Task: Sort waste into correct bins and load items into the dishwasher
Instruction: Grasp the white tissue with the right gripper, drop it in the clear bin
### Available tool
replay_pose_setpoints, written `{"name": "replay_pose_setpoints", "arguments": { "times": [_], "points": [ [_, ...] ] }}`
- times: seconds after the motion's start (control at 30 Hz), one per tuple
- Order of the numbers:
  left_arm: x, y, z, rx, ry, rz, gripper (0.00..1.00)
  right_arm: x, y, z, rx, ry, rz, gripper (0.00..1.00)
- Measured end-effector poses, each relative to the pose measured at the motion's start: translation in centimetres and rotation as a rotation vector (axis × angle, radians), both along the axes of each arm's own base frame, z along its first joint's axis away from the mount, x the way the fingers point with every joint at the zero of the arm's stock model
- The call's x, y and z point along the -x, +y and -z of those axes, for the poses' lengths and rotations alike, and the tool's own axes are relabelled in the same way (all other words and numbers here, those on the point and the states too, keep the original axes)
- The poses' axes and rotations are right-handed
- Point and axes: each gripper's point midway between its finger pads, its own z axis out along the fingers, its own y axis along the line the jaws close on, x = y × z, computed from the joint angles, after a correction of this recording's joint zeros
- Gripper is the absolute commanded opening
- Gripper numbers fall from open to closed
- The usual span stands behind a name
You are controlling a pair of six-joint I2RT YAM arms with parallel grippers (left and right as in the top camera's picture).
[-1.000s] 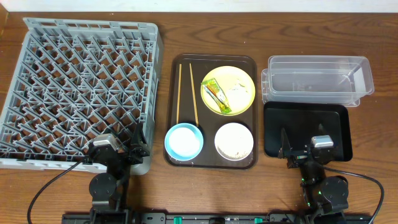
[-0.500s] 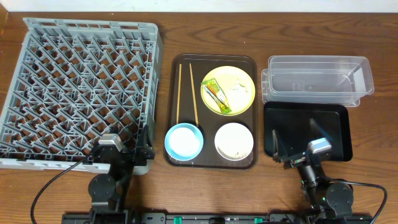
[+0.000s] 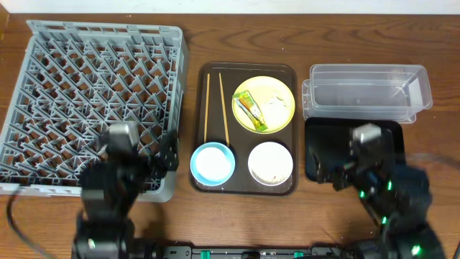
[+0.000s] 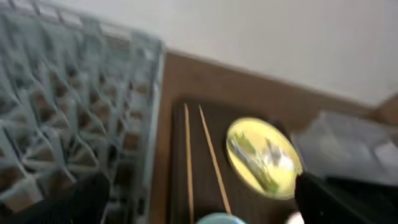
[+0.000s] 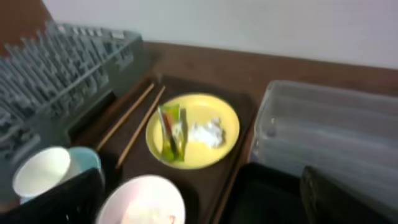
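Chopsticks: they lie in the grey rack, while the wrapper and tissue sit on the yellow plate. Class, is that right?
No. The chopsticks lie on the brown tray, left of the yellow plate, not in the grey rack, as the overhead view shows. The wrapper and tissue do sit on the plate.

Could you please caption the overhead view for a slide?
Grey dish rack left; brown tray with yellow plate, blue bowl, white bowl, chopsticks centre; clear tub, black tray right.
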Motion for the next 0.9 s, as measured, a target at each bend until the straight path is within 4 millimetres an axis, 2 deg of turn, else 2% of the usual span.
{"name": "replay_pose_setpoints", "arguments": {
  "times": [0.13,0.3,0.43,0.57,0.73,0.83,0.9],
  "points": [
    [-1.7,-0.9,-1.3,0.023,0.16,0.049,0.96,-2.5,0.6,-1.6,0.035,0.166,-0.007,0.99],
    [-3.0,-1.4,-2.5,0.041,0.297,0.073,0.96,-6.3,1.6,-1.3,0.053,0.322,-0.021,0.99],
    [-3.1,-1.4,-2.1,0.045,0.347,0.076,0.96,-6.8,3.4,1.1,-0.019,0.475,-0.084,0.99],
    [-2.4,-1.5,-1.3,0.051,0.393,0.08,0.96,-7.9,5.5,1.9,-0.096,0.51,-0.162,0.98],
    [-2.1,-1.6,-1.0,0.054,0.41,0.083,0.96,-8.3,7.1,4.4,-0.037,0.644,-0.148,0.93],
    [-2.1,-1.6,-1.0,0.054,0.411,0.084,0.96,-9.8,8.8,5.7,0.038,0.664,-0.134,0.84],
    [-2.1,-1.6,-1.0,0.054,0.411,0.084,0.96,-11.2,9.6,6.8,0.083,0.663,-0.109,0.73]
  ]
}}
